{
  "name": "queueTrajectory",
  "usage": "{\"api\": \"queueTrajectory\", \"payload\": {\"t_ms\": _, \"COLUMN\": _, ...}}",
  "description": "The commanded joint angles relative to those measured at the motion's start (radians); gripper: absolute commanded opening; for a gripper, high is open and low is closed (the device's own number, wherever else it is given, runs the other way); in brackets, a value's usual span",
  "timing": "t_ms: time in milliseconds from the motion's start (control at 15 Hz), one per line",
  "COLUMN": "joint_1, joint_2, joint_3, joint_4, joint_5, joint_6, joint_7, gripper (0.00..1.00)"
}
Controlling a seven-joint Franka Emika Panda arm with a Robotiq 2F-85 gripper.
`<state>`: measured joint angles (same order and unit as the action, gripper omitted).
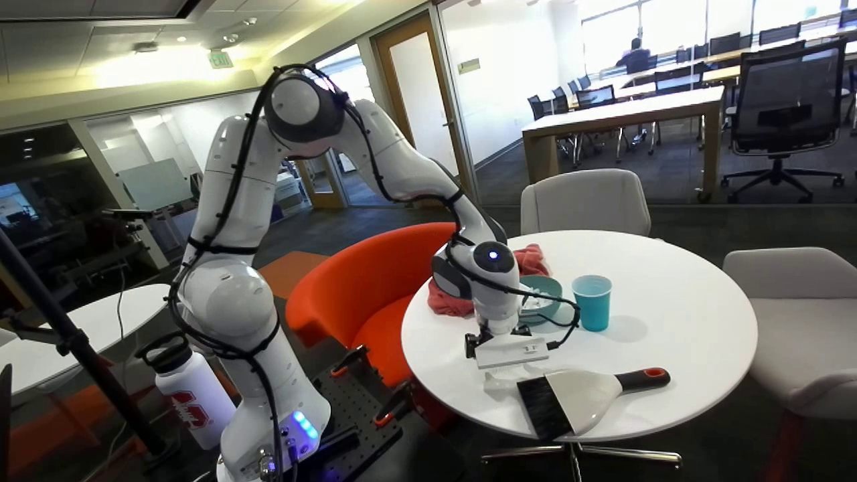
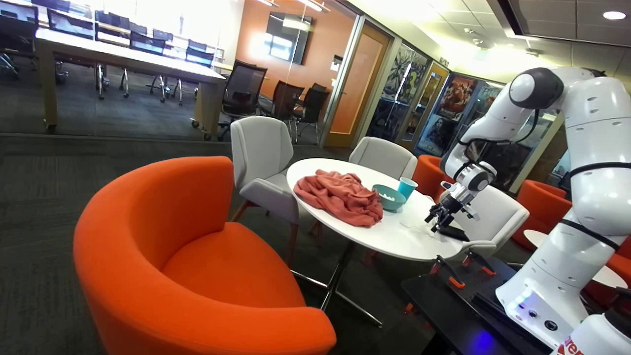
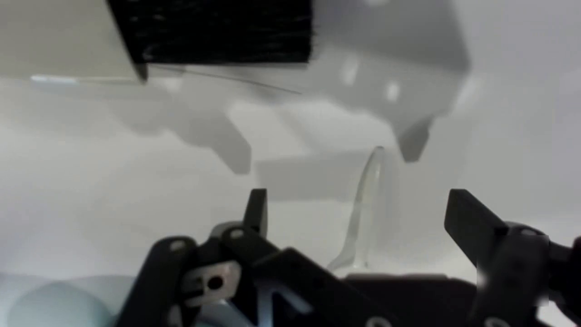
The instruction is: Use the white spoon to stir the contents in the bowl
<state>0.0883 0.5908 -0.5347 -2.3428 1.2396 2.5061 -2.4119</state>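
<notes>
The gripper hangs over the round white table, its fingers well apart, at nine and three o'clock in the wrist view. Between them, clear of both, the spoon lies on the table: slim end between twelve and one, broader end between six and seven, where the gripper hides part of it. Next comes the brush, by the table's edge at six o'clock in an exterior view, its handle pointing to three; in the wrist view its black bristles are at eleven from the spoon.

From the gripper in an exterior view, the bowl stands upright at one o'clock, white bits inside, the arm covering some of its left side. The upright blue cup is just beside it, at three from the bowl. In an exterior view the red cloth is heaped next to the bowl, toward nine; whether they touch, I cannot tell.

Round the table in an exterior view sit a red chair at nine, a grey chair at twelve and another grey chair at three. Far off, from just past twelve to one, are a long table and black chairs, with a person beyond.
</notes>
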Motion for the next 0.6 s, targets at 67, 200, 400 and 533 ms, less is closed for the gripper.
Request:
{"api": "queueTrajectory", "payload": {"t_ms": 67, "joint_1": -0.181, "joint_2": -0.007, "joint_3": 0.171, "joint_4": 0.038, "joint_5": -0.065, "joint_6": 0.068, "joint_7": 0.026, "gripper": 1.0}}
{"api": "queueTrajectory", "payload": {"t_ms": 200, "joint_1": -0.195, "joint_2": -0.005, "joint_3": 0.174, "joint_4": 0.049, "joint_5": -0.066, "joint_6": 0.066, "joint_7": 0.025, "gripper": 1.0}}
{"api": "queueTrajectory", "payload": {"t_ms": 400, "joint_1": -0.194, "joint_2": -0.006, "joint_3": 0.175, "joint_4": 0.05, "joint_5": -0.066, "joint_6": 0.066, "joint_7": 0.025, "gripper": 1.0}}
{"api": "queueTrajectory", "payload": {"t_ms": 533, "joint_1": -0.219, "joint_2": -0.023, "joint_3": 0.227, "joint_4": 0.024, "joint_5": -0.029, "joint_6": 0.142, "joint_7": -0.019, "gripper": 1.0}}
